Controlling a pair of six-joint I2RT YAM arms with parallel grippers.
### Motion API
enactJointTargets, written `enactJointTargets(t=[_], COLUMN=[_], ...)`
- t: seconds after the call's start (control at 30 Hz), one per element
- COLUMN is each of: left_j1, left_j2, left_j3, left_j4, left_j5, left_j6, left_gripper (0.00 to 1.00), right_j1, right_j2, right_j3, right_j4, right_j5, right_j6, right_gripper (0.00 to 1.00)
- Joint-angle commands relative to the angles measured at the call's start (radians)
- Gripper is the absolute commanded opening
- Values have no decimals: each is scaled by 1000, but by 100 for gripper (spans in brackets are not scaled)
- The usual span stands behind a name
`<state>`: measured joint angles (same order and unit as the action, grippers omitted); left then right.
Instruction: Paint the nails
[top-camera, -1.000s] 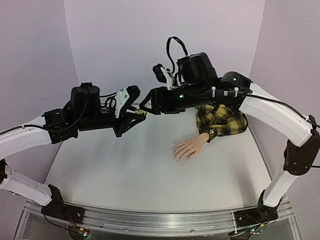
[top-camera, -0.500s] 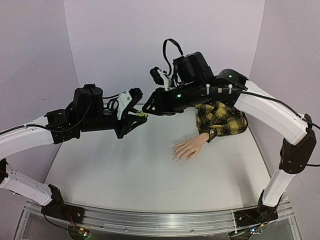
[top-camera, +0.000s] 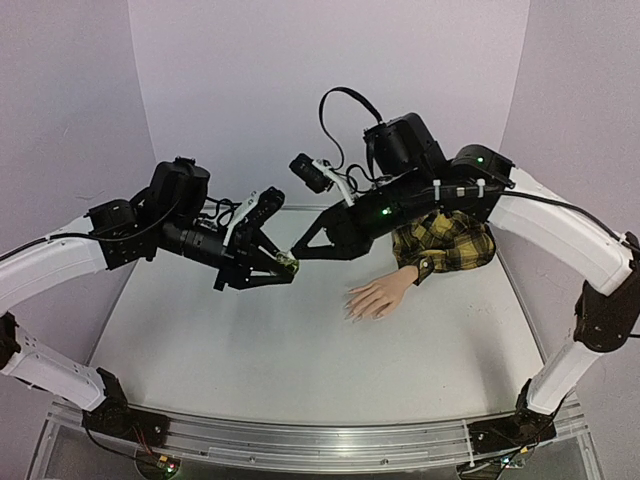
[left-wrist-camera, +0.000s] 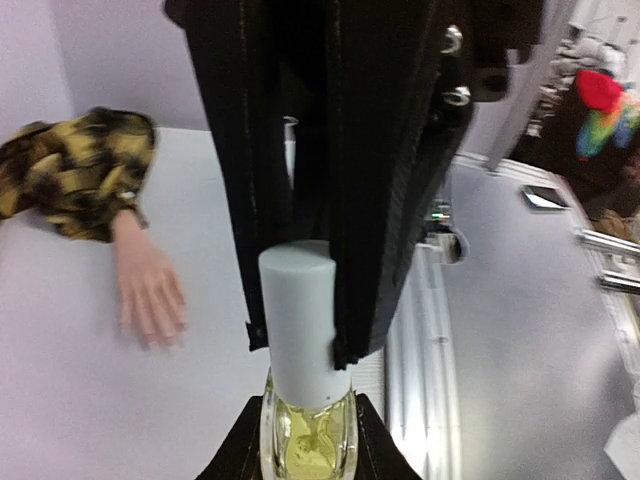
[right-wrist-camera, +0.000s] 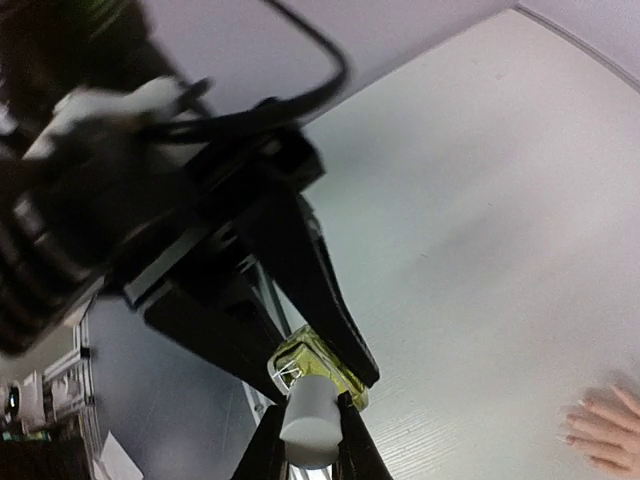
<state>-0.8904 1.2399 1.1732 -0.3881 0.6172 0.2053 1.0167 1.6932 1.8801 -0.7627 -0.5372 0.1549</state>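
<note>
Left tool (top-camera: 283, 270) and right tool (top-camera: 298, 250) have dropped and swung in since a second ago. They now meet lower, over the mid worktop (top-camera: 250, 370). Left tool is clamped on the glass of the bottle (left-wrist-camera: 308, 445). Right tool pinches the white cap (right-wrist-camera: 308, 425), which sits on the bottle. Hand (top-camera: 380, 297) lies palm down on the worktop, right of the tools and apart. Nails (top-camera: 352, 312) point near-left. Plaid sleeve (top-camera: 440, 240) is behind the hand, far right.

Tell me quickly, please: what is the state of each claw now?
Left claw: shut on the bottle.
Right claw: shut on the cap of that bottle.
</note>
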Motion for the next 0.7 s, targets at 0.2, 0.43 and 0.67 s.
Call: enactJointTargets(t=[0.2, 0.43, 0.67], left_j1=[4, 5, 5], left_j2=[60, 38, 46], left_j3=[190, 159, 157], left_j4=[-54, 28, 15], left_j5=[534, 317, 184], left_j6=[7, -29, -31], left_gripper=[0, 0, 0], right_j1=[13, 20, 28], right_j2=[-117, -129, -126], right_j3=[-80, -71, -69], right_j4=[71, 89, 87], right_j5=[-260, -129, -41], right_j6=[-266, -173, -123], right_gripper=[0, 0, 22])
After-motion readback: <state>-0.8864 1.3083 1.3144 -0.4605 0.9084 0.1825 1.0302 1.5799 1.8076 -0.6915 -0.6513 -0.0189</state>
